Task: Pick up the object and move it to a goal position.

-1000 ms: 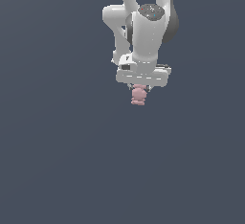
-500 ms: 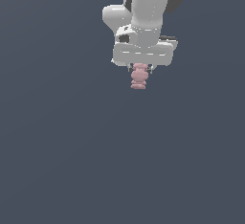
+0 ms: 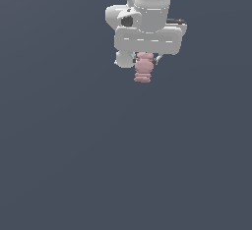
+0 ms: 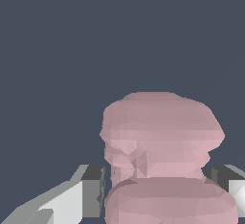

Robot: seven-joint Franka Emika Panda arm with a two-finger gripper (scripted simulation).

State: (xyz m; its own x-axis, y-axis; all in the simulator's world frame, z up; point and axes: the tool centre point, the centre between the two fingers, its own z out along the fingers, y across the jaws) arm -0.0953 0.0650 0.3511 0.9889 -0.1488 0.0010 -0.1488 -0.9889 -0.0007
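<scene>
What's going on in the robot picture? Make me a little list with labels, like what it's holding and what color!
robot: one white arm, reaching down from the top of the exterior view
pincer: shut on the pink thing
pink thing: small, pale pink, lumpy, with stacked rounded ridges
where the pink thing sits: between the two fingers, its lower end sticking out below the pincer
width: narrower than the white pincer body
background: plain dark grey-blue, nothing else visible
goal spot: no marker shows in either view

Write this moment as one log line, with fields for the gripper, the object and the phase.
gripper: shut on pink object | pink object: hanging below gripper, between the fingers | phase: carrying | goal: not visible
</scene>
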